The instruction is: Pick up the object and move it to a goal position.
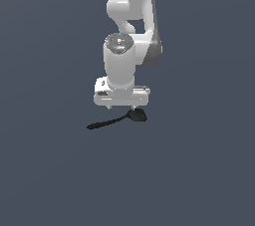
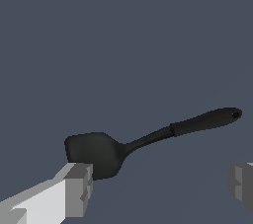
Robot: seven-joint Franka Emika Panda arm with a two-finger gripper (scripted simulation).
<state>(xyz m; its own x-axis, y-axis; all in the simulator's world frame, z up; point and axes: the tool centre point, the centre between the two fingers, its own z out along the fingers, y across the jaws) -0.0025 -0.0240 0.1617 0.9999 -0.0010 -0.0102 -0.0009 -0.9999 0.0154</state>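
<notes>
Item 1. Black utensil (image 1: 117,119): lies flat on the dark grey surface (image 1: 45,170), near the middle of the exterior view. Its long handle runs out toward the exterior view's left, ending in a slightly thicker grip. Its wider rounded head sits toward the exterior view's right, directly under the gripper. In the wrist view the utensil (image 2: 148,141) shows a broad dark head, a thin neck, and a thicker grip with a small hole at its end.

Item 2. Gripper (image 1: 121,106): hangs just above the utensil's head end, pointing straight down. Jaws stand wide apart, holding nothing. In the wrist view the gripper (image 2: 160,183) shows one finger pad just beside the head, overlapping its edge in the picture, and the other pad well off to the opposite side, beyond the handle's line. Whether a pad touches the utensil cannot be told.

Item 3. White arm (image 1: 132,26): rises from the gripper toward the top of the exterior view, wrist vertical, upper links curving behind.

Item 4. Surface: uniform dark grey, filling both views.
</notes>
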